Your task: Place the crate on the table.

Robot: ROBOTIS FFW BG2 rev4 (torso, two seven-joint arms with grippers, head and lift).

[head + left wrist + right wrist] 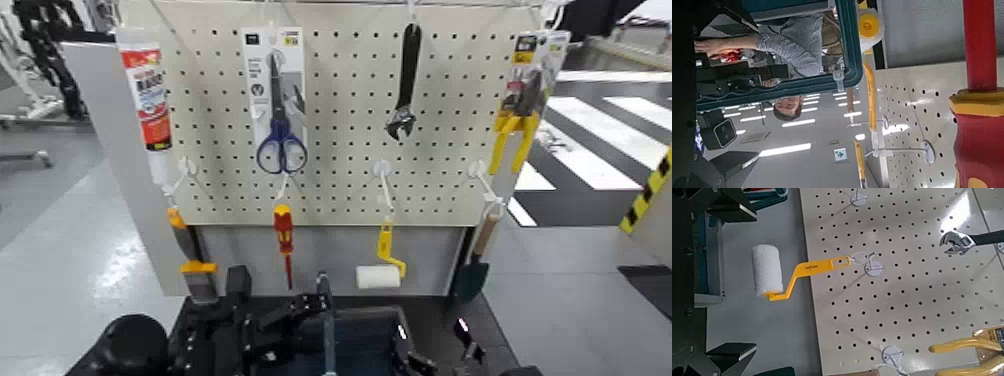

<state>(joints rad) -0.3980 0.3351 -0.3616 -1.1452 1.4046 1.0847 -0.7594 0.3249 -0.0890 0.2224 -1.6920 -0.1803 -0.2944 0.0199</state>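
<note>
The crate (365,335) sits on the table (490,345), its far edge near the back panel (330,262), below the roller (378,277). The left gripper (290,318) is by its left side, the right gripper (437,362) by its right; both seem spread, though partly hidden.

Dk blue-grey crate (372,338) w/ ctr bar, upright, over blk table (492,338).

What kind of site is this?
Probably a robotics lab or demo hall: a pegboard hung with hand tools, painted crosswalk stripes on the floor, yellow-black hazard marking at right.
</note>
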